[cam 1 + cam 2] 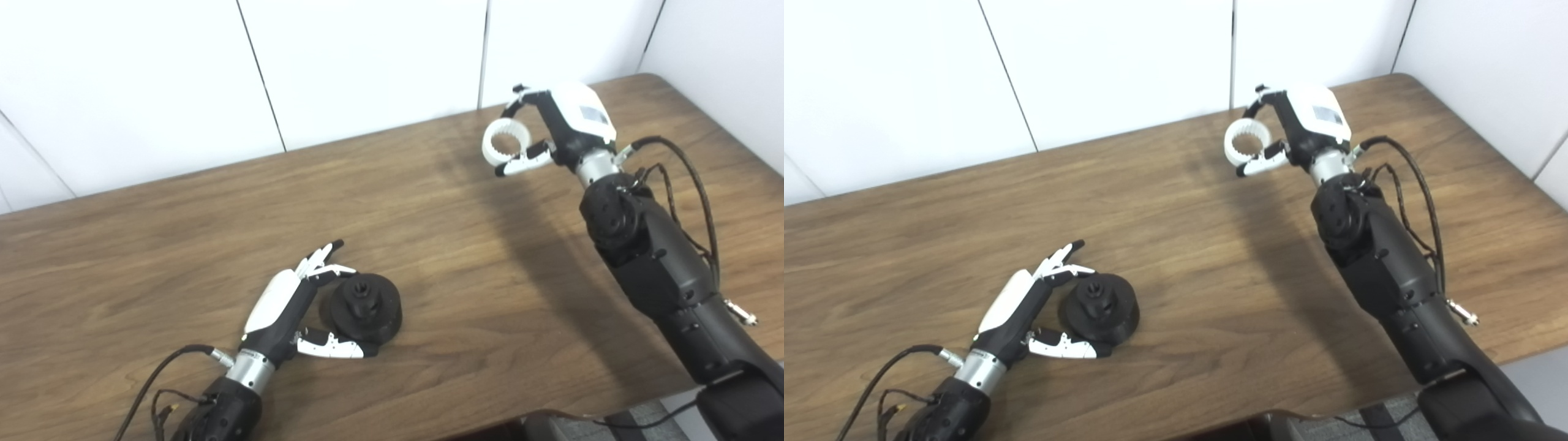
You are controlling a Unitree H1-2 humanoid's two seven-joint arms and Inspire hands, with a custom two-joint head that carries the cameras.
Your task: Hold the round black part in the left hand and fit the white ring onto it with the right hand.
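We see the white ring (pixel 505 140) held up in the right hand (pixel 566 128) and the round black part (pixel 365 307) lying on the surface (pixel 184 233).

The ring is a toothed, matte plastic band, pinched by the right hand's fingers (pixel 525 163) above the far side of the wood-grain surface. The black part is a stepped disc with a raised central hub, resting near the front edge. Our left hand (pixel 288 303) cups around its left side, fingers (pixel 334 348) spread wide, thumb under its near rim; we cannot tell whether they touch it.
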